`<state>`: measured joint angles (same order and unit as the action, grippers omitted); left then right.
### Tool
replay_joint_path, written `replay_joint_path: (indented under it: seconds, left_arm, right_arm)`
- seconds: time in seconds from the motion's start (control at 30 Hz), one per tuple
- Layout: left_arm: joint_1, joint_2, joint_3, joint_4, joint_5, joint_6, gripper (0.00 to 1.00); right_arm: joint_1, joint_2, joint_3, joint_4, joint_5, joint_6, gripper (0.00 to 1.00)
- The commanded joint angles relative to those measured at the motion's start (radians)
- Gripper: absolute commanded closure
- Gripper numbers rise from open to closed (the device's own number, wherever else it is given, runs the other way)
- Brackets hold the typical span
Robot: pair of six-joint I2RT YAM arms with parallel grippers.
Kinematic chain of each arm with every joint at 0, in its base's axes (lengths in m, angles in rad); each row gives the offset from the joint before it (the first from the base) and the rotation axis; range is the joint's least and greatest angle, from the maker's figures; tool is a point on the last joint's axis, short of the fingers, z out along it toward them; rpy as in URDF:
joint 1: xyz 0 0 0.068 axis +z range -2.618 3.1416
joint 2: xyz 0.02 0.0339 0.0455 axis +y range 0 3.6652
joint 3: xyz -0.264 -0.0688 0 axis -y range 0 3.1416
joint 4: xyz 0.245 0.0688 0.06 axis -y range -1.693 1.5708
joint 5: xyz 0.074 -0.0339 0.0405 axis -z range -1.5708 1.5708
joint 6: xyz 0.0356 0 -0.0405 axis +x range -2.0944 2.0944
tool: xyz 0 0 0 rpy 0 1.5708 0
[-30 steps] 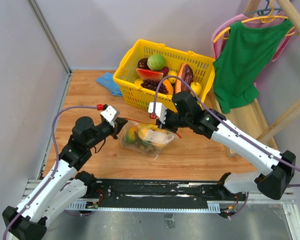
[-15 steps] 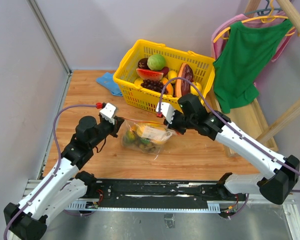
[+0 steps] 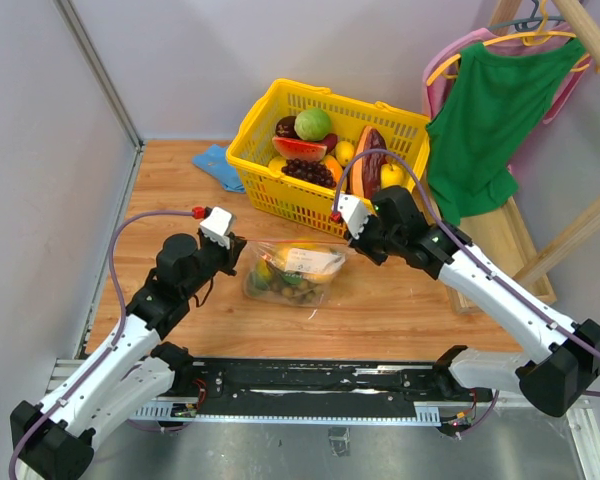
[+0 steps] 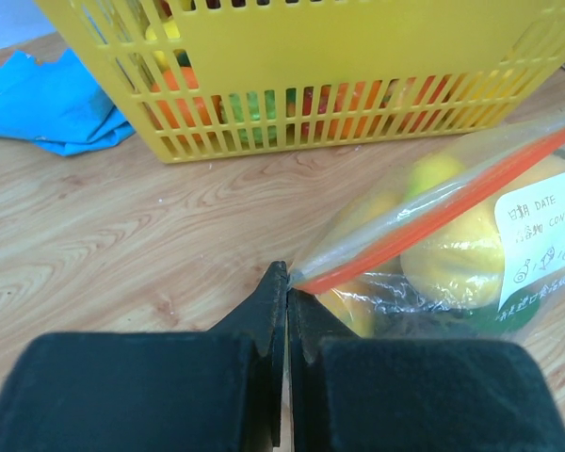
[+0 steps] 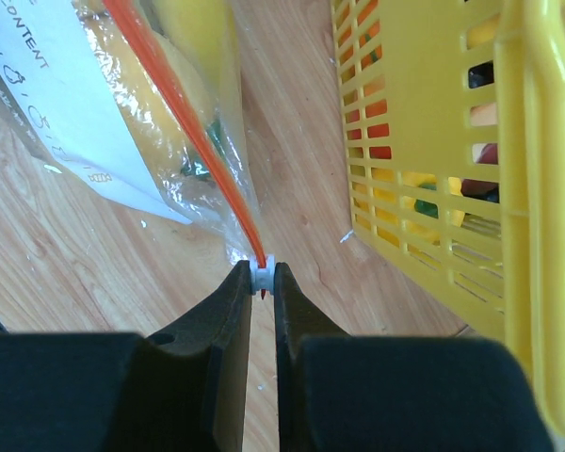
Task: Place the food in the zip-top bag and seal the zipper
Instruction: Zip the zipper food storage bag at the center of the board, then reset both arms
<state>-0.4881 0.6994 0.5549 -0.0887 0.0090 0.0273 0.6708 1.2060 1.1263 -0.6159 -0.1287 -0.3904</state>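
Pale walls [image 3: 180,60], wooden table [image 3: 400,305], green shirt [image 3: 490,110]

wooden table [image 3: 400,310] | far side: yellow basket [image 3: 285,205], blue cloth [image 3: 215,162] beside it | middle: zip-top bag [image 3: 295,275]

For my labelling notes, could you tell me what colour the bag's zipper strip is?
Orange-red; the zipper shows best in the left wrist view.

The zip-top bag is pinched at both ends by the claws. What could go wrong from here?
1. The left claw grips only the very corner of the zip-top bag; a harder pull might slip it free.
2. The right claw pinches just the tip of the zipper, so it could pop off.
3. The yellow basket sits close beside the right claw and might get bumped.
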Motion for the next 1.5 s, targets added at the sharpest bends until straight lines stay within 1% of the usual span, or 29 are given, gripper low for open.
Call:
replay_joint_path:
  seconds: [0.0,0.13,0.3,0.4,0.47,0.53,0.6,0.67,0.7,0.83,0.97,1.03,1.07,1.17,1.2,1.27,1.4,1.47]
  left_arm:
    - [0.011,0.003,-0.009,0.025,-0.099,-0.005,1.0]
    - [0.012,-0.008,-0.012,0.036,-0.087,-0.006,1.0]
    - [0.012,-0.005,0.01,0.051,-0.018,-0.014,1.0]
    - [0.012,0.008,0.033,0.06,-0.006,-0.03,1.0]
    - [0.011,0.02,0.05,0.055,-0.003,-0.036,1.0]
    - [0.012,0.029,0.066,0.049,-0.006,-0.047,0.98]
    - [0.012,0.032,0.076,0.043,-0.014,-0.058,0.91]
    - [0.012,0.029,0.084,0.036,-0.014,-0.066,0.82]
    - [0.011,0.027,0.09,0.031,-0.015,-0.07,0.76]
    - [0.013,0.012,0.122,-0.005,-0.025,-0.077,0.56]
    - [0.012,-0.014,0.159,-0.046,-0.071,-0.095,0.36]
    - [0.011,-0.03,0.178,-0.059,-0.095,-0.108,0.28]
    - [0.012,-0.04,0.189,-0.061,-0.109,-0.116,0.24]
    - [0.012,-0.063,0.226,-0.065,-0.162,-0.136,0.14]
    - [0.012,-0.068,0.24,-0.067,-0.185,-0.142,0.07]
    - [0.012,-0.078,0.268,-0.07,-0.234,-0.154,0.01]
    - [0.012,-0.102,0.317,-0.074,-0.353,-0.197,0.01]
    - [0.011,-0.122,0.351,-0.084,-0.444,-0.24,0.01]
  right_arm:
    - [-0.045,-0.024,-0.009,-0.066,0.141,0.037,0.99]
    - [-0.052,-0.026,0.002,-0.064,0.173,0.046,0.99]
    - [-0.053,-0.022,0.038,-0.049,0.158,0.065,0.99]
    - [-0.053,-0.014,0.064,-0.03,0.151,0.088,0.99]
    - [-0.053,-0.008,0.08,-0.023,0.151,0.099,0.99]
    - [-0.053,-0.002,0.092,-0.02,0.147,0.105,0.95]
    - [-0.052,0.0,0.098,-0.02,0.138,0.107,0.87]
    - [-0.053,-0.001,0.1,-0.02,0.127,0.108,0.78]
    - [-0.053,-0.004,0.101,-0.019,0.122,0.11,0.71]
    - [-0.053,-0.032,0.104,0.0,0.115,0.119,0.4]
    - [-0.053,-0.073,0.104,0.036,0.132,0.135,0.13]
    - [-0.053,-0.093,0.103,0.058,0.157,0.148,0.03]
    - [-0.054,-0.104,0.104,0.069,0.176,0.154,0.01]
    - [-0.058,-0.135,0.106,0.11,0.258,0.18,0.02]
    - [-0.058,-0.144,0.106,0.125,0.3,0.198,0.02]
    - [-0.058,-0.162,0.113,0.143,0.392,0.225,0.02]
    - [-0.058,-0.208,0.103,0.188,0.586,0.24,0.02]
    - [-0.059,-0.25,0.067,0.239,0.694,0.239,0.02]
